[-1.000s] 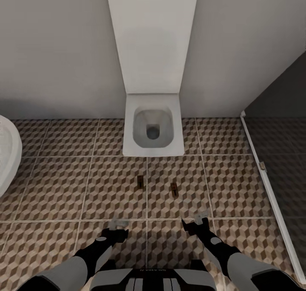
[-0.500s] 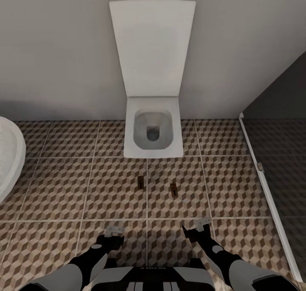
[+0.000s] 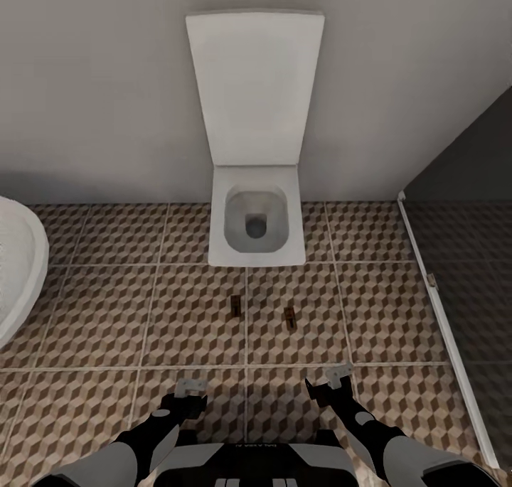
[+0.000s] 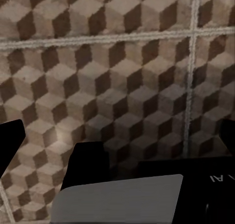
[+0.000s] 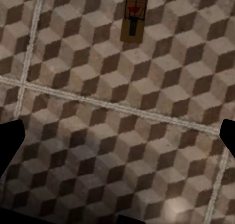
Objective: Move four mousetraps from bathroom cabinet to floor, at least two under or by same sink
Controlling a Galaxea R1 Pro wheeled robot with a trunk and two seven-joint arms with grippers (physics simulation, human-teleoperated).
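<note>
Both of our hands hang low at the bottom of the head view, the left hand [image 3: 190, 387] at lower left of centre and the right hand [image 3: 337, 375] at lower right of centre. Each is open and empty, with dark fingertips spread at the edges of the wrist views and tiled floor between them.

Two mousetraps lie flat on the patterned bathroom floor [image 3: 107, 316], in the middle of the frame. One mousetrap [image 3: 235, 303] sits just left of a vertical grout line. The other mousetrap [image 3: 289, 317] sits to its right and slightly lower, and it appears again near the top of the right wrist view [image 5: 134, 16], red mark showing. They are apart from each other and in front of a white square toilet [image 3: 256, 224] with its lid raised against the wall.

A bathtub edge [image 3: 18, 274] curves in at middle left. A darker shower floor [image 3: 469, 288] lies behind a white sill at right.

Over the last second the whole scene has slid slightly down and the toilet looks a little smaller, so we judge our own view has moved back. The traps kept their places on the floor. We judge two traps placed, two left to fetch, and no sink is in sight beside these.
</note>
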